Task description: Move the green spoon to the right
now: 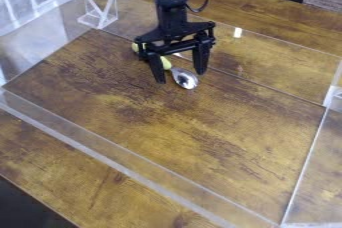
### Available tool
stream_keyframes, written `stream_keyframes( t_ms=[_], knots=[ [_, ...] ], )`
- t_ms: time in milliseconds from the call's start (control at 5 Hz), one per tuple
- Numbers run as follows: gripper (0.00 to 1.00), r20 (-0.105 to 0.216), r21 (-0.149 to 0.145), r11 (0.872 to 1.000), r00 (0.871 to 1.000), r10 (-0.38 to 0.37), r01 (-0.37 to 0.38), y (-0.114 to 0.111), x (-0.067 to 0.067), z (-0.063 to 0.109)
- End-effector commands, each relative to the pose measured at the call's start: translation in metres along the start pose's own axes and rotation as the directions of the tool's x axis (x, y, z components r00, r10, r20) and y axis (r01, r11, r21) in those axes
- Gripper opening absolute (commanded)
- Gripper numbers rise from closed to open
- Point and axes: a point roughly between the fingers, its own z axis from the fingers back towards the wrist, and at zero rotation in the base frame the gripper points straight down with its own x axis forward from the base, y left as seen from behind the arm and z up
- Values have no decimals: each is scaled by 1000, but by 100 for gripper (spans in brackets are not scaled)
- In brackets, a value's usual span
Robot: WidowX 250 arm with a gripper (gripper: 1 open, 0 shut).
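The green spoon lies flat on the brown wooden tabletop. Its shiny silver bowl points toward the camera, and its yellow-green handle points away, partly hidden behind the robot. The spoon has not been moved to the right yet. It rests on the wood, and nothing holds it.

Right above the spoon hangs the black gripper. It points straight down. Its fingers are spread wide apart, one on each side of the spoon's handle. They hold nothing. It is hard to tell if the tips touch the wood.

So the job looks like it is only at the start. The fingers have to close on the spoon, lift it, and carry it to the right side.

There are no bowls or boxes here. A low clear plastic wall runs around the wooden area. A small clear stand sits far back on the left.
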Motion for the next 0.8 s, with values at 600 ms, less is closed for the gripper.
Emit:
stream_keyframes(
  t_ms=[600],
  knots=[
    [100, 84, -65, 992, 990, 109, -104, -9, 42, 16]
  ],
)
